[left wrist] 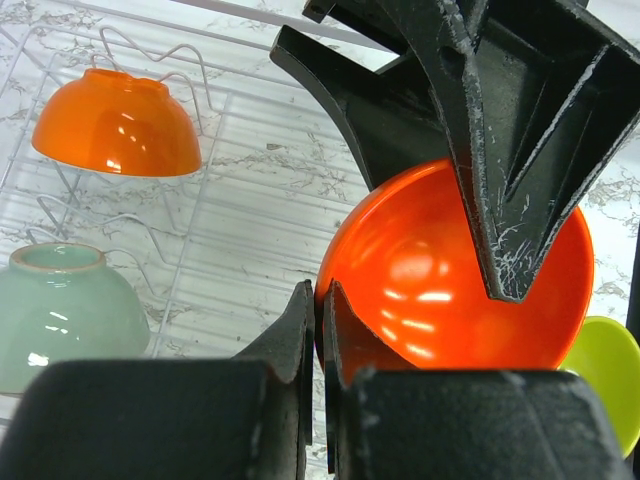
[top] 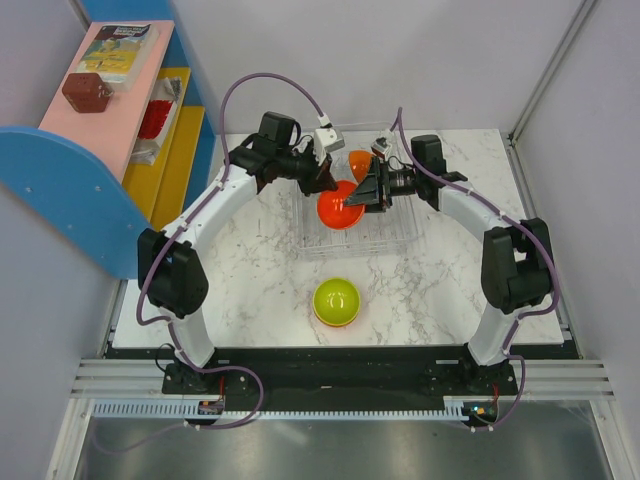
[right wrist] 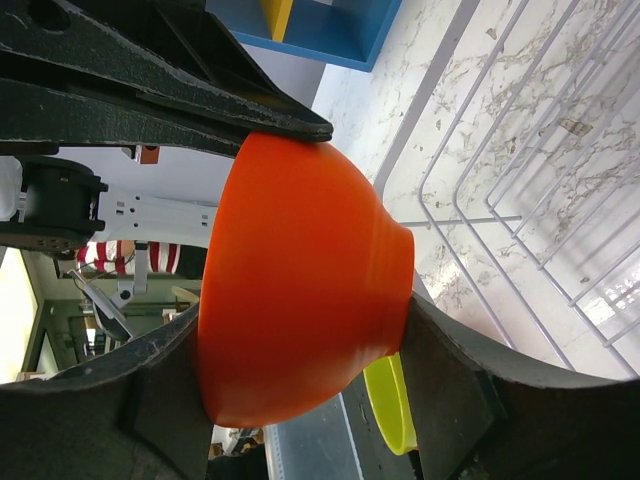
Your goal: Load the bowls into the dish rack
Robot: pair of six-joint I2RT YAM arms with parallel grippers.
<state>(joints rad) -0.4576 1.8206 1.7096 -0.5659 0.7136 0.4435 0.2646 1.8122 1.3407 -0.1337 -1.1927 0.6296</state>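
One glossy orange round bowl (top: 335, 212): above silvery wire-grid dish rack (top: 395, 236), clamped mouth-to-base in right claw (right wrist: 303, 308). Left claw (left wrist: 319, 305) pinches the same bowl's rim.

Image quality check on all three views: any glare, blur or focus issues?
Top external: even light, sharp, with small glare spots on the green bowl. Left wrist: bright specular patches on the held orange bowl, and the left claw up close is soft and out of focus. Right wrist: barely any glare on that bowl, and the dish rack wires are crisp.
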